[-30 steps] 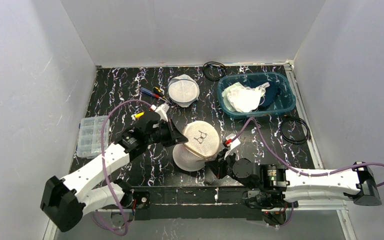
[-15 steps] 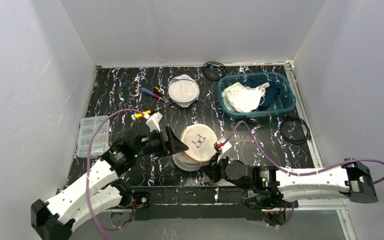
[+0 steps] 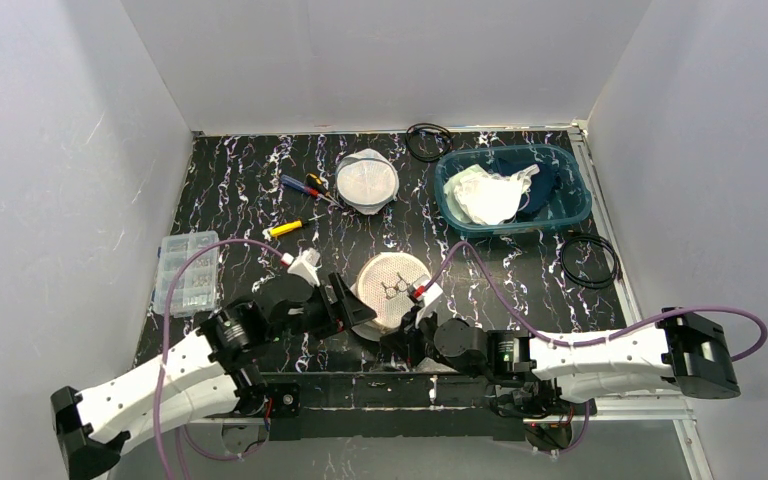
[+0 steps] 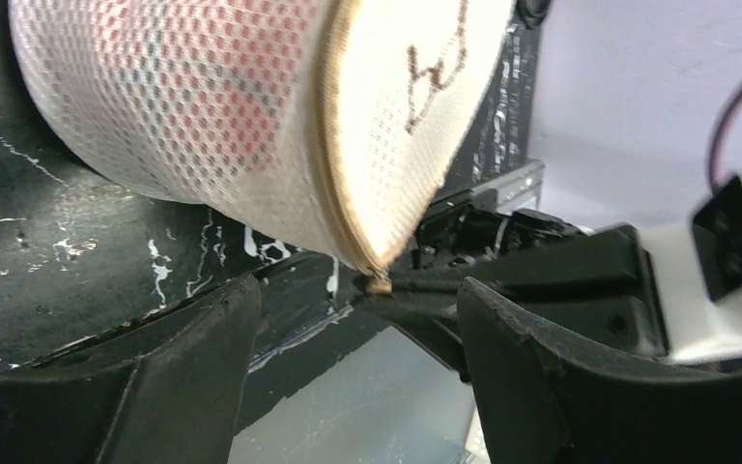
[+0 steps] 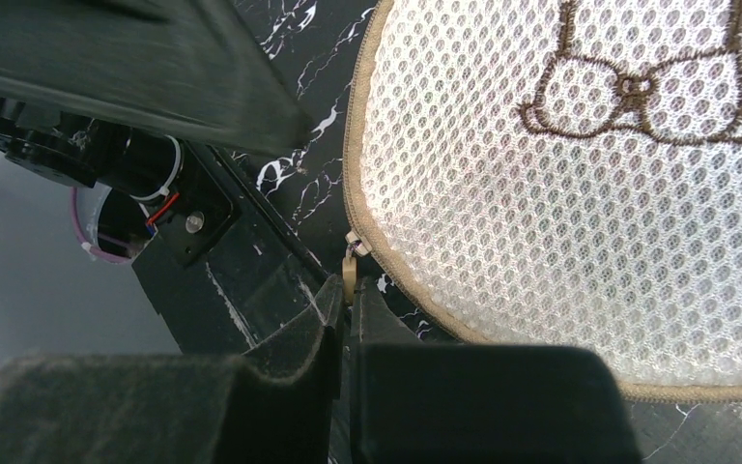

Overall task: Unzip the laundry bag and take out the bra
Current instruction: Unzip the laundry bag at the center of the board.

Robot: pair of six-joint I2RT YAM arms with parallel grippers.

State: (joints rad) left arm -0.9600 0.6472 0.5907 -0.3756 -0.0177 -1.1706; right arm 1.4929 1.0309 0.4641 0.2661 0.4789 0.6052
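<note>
At the near edge of the counter [image 3: 250, 180], the right gripper [image 5: 350, 309] is pinched together on the small zipper pull [image 5: 350, 271] at the rim of the round mesh laundry bag [image 3: 392, 290]. Just beside it, the left gripper [image 4: 348, 319] stands with its jaws wide apart, holding nothing, and the bag's seam hangs above the gap. Reddish fabric shows through the mesh [image 4: 184, 106]; this is probably the bra, and it is inside the zipped bag.

To unzip well, the left gripper should clamp the bag's rim close to the pull. The right should then draw the pull along the curved seam, following the arc rather than tugging straight out. The two arms crowd each other and the counter's front edge, so free room lies away from them.

Farther off are a clear compartment box [image 3: 185, 273] at the left, a yellow screwdriver [image 3: 286, 229], other screwdrivers [image 3: 305, 185] and a second mesh bag [image 3: 367, 182]. A teal basket [image 3: 572, 190] of clothes sits at the far right.
</note>
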